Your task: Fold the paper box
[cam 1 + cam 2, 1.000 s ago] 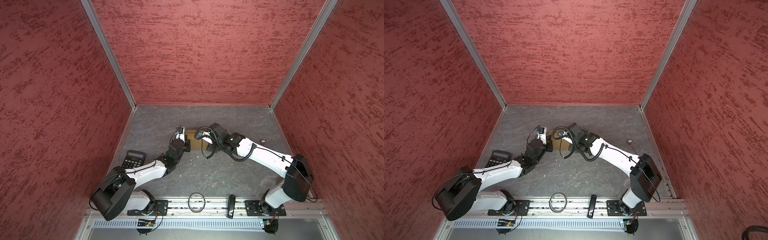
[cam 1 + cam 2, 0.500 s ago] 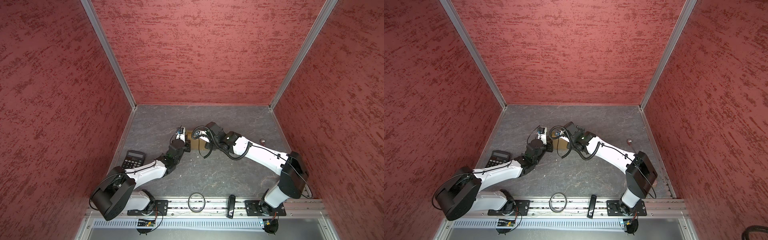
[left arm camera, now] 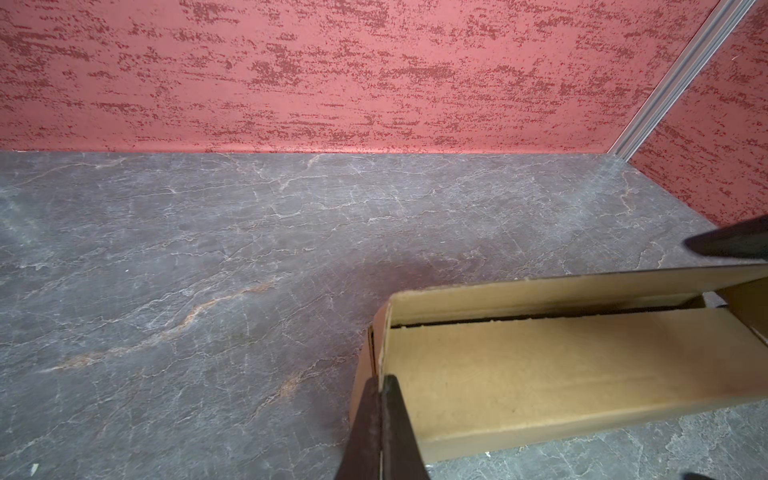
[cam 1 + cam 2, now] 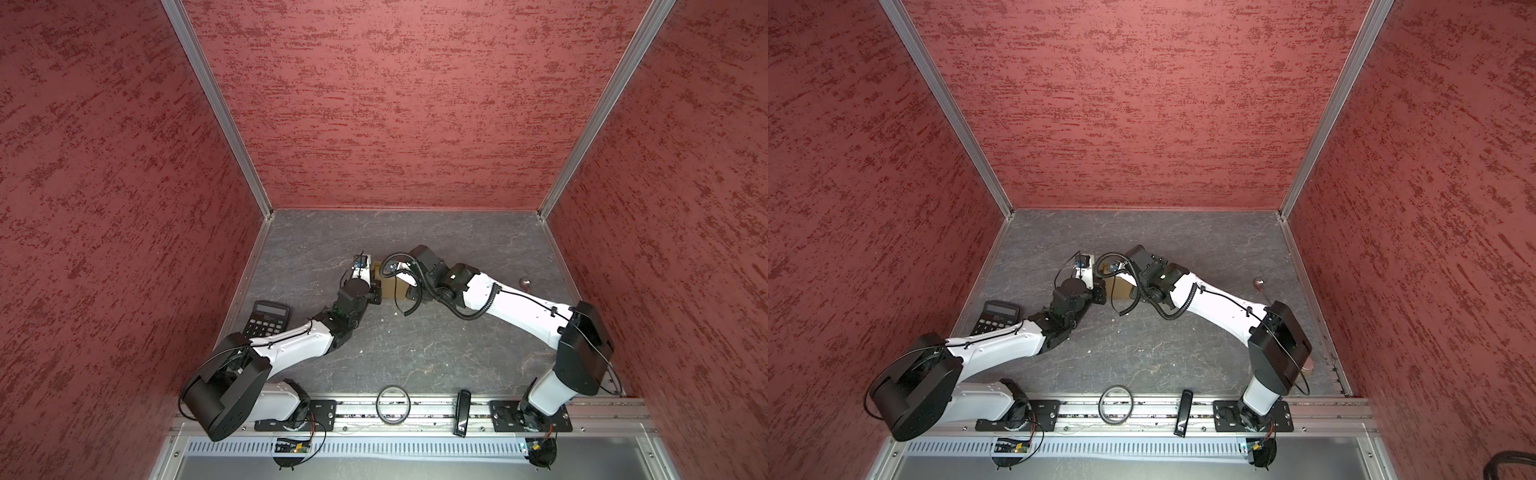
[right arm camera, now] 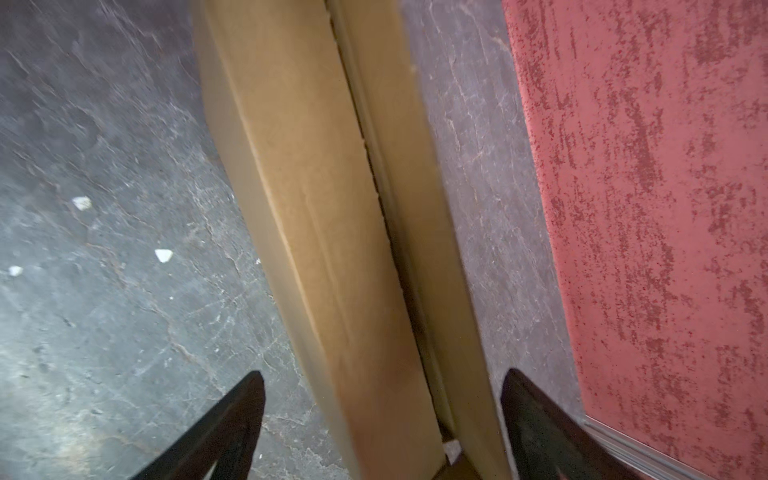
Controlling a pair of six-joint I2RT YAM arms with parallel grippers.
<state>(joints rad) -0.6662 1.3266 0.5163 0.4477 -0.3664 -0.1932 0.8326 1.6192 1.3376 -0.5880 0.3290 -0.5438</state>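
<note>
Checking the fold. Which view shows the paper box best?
Left wrist: the paper box is close and sharp, inner walls visible. Right wrist shows it slightly blurred; both top views show only a small sliver.

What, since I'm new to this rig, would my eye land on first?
The tan paper box sits centre-stage in both top views. In the left wrist view, the left fingers pinch its side wall; in the right wrist view, the right fingers stand open astride it. A black calculator lies to its left.
</note>
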